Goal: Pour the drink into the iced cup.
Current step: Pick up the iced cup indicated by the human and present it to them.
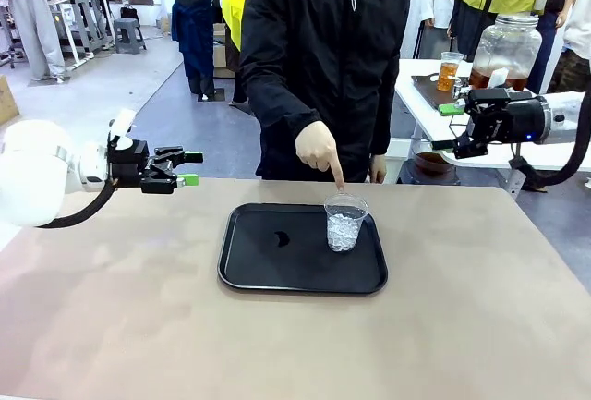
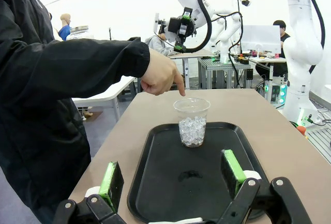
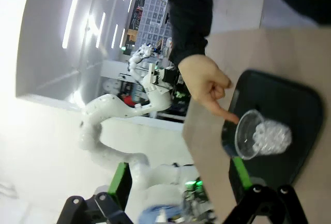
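Black tray point(image 1: 268, 269), clear iced cup point(image 1: 345, 223), amber-brown drink point(image 1: 480, 78), tan table point(image 1: 138, 308), black sleeve point(image 1: 277, 77)

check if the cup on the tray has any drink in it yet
No drink yet: the clear plastic cup stands upright on the black tray holding only ice, roughly halfway up, no amber liquid.

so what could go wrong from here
The person's hand points at the rim of the cup; the left gripper, reaching in, could strike it.
The cup stands free on the tray; a nudge may tip out the ice.
The drink sits in the jar on a far table: a long carry.
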Robot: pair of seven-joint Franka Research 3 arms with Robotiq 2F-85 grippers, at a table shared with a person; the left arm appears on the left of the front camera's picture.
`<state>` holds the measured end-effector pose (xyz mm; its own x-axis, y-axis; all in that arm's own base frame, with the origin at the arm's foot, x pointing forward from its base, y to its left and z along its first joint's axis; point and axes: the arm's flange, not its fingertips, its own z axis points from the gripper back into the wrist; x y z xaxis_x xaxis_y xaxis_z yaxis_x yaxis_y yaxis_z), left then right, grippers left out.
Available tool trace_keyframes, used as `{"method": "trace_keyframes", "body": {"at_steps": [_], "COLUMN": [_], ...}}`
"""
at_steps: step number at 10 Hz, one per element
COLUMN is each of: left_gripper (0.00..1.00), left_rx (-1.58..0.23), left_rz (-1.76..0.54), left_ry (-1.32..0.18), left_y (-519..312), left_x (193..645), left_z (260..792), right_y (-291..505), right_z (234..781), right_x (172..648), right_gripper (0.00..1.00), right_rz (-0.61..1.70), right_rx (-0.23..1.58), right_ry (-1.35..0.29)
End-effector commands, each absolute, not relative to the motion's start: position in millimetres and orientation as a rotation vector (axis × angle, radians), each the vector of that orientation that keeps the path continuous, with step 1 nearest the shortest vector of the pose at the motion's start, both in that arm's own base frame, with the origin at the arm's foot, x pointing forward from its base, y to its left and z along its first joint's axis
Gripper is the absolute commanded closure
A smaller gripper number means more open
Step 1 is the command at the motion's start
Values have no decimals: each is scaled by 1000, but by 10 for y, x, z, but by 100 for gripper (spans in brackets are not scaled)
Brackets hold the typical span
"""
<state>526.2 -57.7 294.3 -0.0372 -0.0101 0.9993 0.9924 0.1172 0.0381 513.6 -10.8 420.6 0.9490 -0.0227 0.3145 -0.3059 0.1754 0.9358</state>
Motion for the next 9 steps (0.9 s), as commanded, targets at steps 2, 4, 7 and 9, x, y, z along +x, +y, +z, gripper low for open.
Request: {"method": "trace_keyframes", "body": {"at_steps": [2,4,7,9], "left_gripper": [0,0,0,0], "left_rx": [-1103,-1103,-1103,-1103], "left_rz": [-1149,-1149,-1149,-1149], "left_ry": [-1283,-1283,-1283,-1283], "left_y": [-584,-584,-584,-584], "left_x": [5277,5277,5277,5277], "left_z": [2967,2967,2967,2967], "right_y": [5,41,8,8], "right_z": [4139,4122,4190,4190], "right_x": [5067,5135,5122,5122], "right_gripper": [0,0,0,0], "right_rz": [444,572,516,516], "right_rx": [1305,1304,1298,1298], "right_ry": [-537,-561,-538,-538]}}
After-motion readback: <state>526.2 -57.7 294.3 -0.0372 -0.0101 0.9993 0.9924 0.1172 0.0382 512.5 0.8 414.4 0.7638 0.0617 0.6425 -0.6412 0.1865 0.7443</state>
